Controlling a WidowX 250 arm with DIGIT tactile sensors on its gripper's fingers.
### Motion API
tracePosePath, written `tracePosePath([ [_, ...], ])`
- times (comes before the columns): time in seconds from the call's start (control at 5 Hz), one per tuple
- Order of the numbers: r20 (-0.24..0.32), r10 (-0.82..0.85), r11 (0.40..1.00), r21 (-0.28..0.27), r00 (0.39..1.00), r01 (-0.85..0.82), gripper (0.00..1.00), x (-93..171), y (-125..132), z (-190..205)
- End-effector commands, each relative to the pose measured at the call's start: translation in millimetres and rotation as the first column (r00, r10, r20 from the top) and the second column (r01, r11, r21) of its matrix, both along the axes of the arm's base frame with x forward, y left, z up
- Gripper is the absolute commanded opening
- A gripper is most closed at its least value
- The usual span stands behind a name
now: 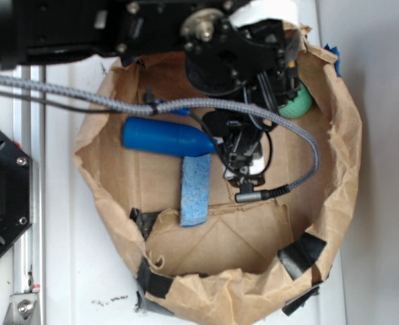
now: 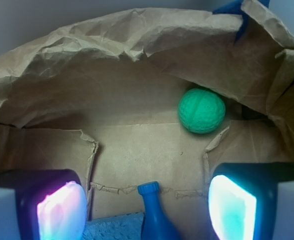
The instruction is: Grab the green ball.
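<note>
wrist view has my gripper (image 2: 147,205) jaws spread wide and empty, the green ball (image 2: 201,110) sitting ahead and right against the paper bag (image 2: 112,45) wall, so i'd best shift right, centre it, then close gently.

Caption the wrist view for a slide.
Open gripper faces the green ball against the paper bag wall.

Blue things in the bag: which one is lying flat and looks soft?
The blue sponge, a flat fuzzy rectangle on the paper bag's floor. The blue bottle beside it is hard, rounded and lying on its side.
</note>
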State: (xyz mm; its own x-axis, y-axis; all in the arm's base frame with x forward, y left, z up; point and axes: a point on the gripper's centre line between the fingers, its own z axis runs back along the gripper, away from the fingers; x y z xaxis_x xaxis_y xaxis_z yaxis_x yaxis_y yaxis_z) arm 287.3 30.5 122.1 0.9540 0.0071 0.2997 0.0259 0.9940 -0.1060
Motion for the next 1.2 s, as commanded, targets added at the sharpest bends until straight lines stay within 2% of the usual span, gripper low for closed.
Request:
tracePosePath([
  [0.0,0.030,0.027,0.999,0.029,0.999,-0.028,1.00,-6,10,-11],
  [0.2,0.004,0.031,0.999,-0.006,1.000,-0.031,1.00,-8,7,-24],
  [0.4,0.003,0.034,0.999,0.021,0.999,-0.034,1.00,-6,5,-34],
  [0.6,-0.016,0.047,0.998,0.031,0.999,-0.046,1.00,7,14,-45],
  [1.0,0.020,0.074,0.995,0.065,0.997,-0.075,1.00,25,23,-51],
])
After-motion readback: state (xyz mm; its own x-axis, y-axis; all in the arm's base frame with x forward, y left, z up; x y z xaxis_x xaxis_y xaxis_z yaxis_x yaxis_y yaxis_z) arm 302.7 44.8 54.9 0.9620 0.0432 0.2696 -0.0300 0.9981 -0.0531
